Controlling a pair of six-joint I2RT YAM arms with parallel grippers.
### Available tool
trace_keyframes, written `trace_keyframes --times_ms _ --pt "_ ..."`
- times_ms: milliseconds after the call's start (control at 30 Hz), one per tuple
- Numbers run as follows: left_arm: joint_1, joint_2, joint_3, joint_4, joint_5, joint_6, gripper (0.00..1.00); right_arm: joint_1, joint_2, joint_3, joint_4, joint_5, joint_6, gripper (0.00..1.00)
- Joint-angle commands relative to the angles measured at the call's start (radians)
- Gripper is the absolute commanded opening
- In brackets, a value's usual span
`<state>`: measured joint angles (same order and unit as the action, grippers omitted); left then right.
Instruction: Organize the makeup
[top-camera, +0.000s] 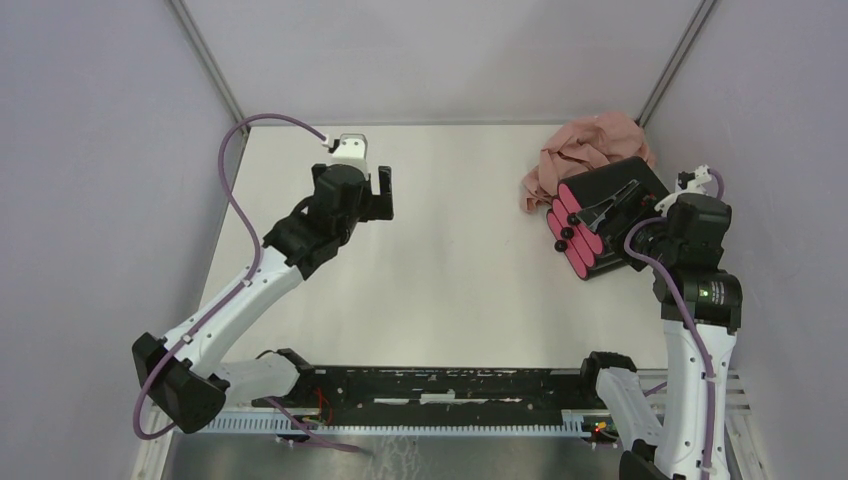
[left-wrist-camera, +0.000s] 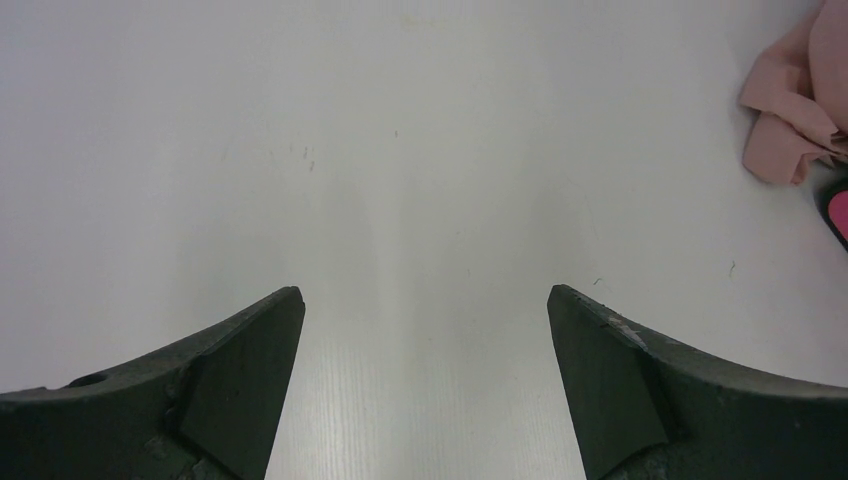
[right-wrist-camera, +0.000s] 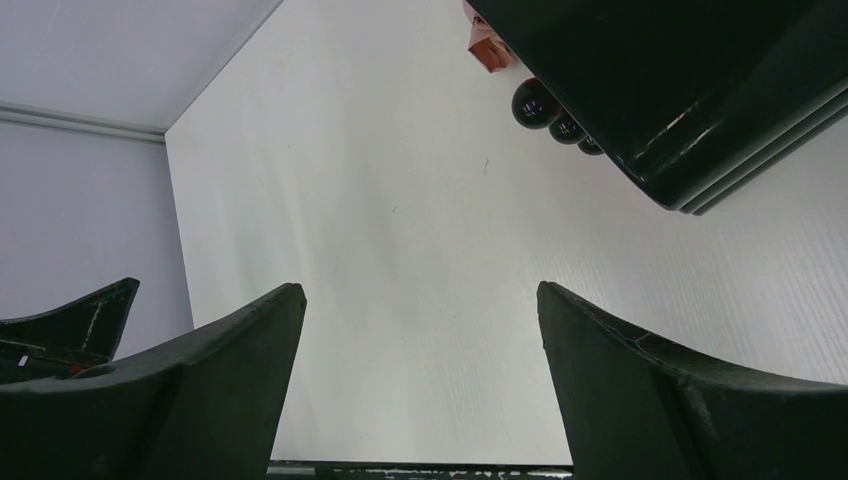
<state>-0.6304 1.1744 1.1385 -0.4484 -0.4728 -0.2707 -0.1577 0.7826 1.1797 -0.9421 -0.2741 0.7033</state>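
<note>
Now | left gripper (left-wrist-camera: 425, 295): jaws wide apart, gripping nothing, above the white table (left-wrist-camera: 420, 150), left of centre | right gripper (right-wrist-camera: 420, 290): jaws spread, released, over the black box (top-camera: 645, 178) near its magenta drawers (top-camera: 578, 245) | pinkish cloth (top-camera: 590, 150): bunched behind the box, touching it | makeup: not visible in any view, whereabouts cannot be told

The white table (top-camera: 450, 270) has a matte top with a few faint scuff marks; in its far right corner lies a crumpled pinkish-beige cloth (top-camera: 585, 150); against the near side of the cloth sits a black box (top-camera: 643, 178), turned askew; its magenta drawers (top-camera: 583, 252) with round black knobs (top-camera: 562, 232) face left and near; a black rail (top-camera: 450, 385) runs along the near edge.
</note>
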Motion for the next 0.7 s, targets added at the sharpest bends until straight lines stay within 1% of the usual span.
trace_keyframes --times_ms 0,667 --pt "-0.005 -0.033 0.003 0.071 0.011 0.025 0.99 0.003 -0.011 -0.003 0.048 -0.011 0.008 0.93" --pt "-0.005 -0.016 0.018 0.069 0.042 0.011 0.98 0.004 -0.013 -0.008 0.047 -0.012 0.007 0.93"
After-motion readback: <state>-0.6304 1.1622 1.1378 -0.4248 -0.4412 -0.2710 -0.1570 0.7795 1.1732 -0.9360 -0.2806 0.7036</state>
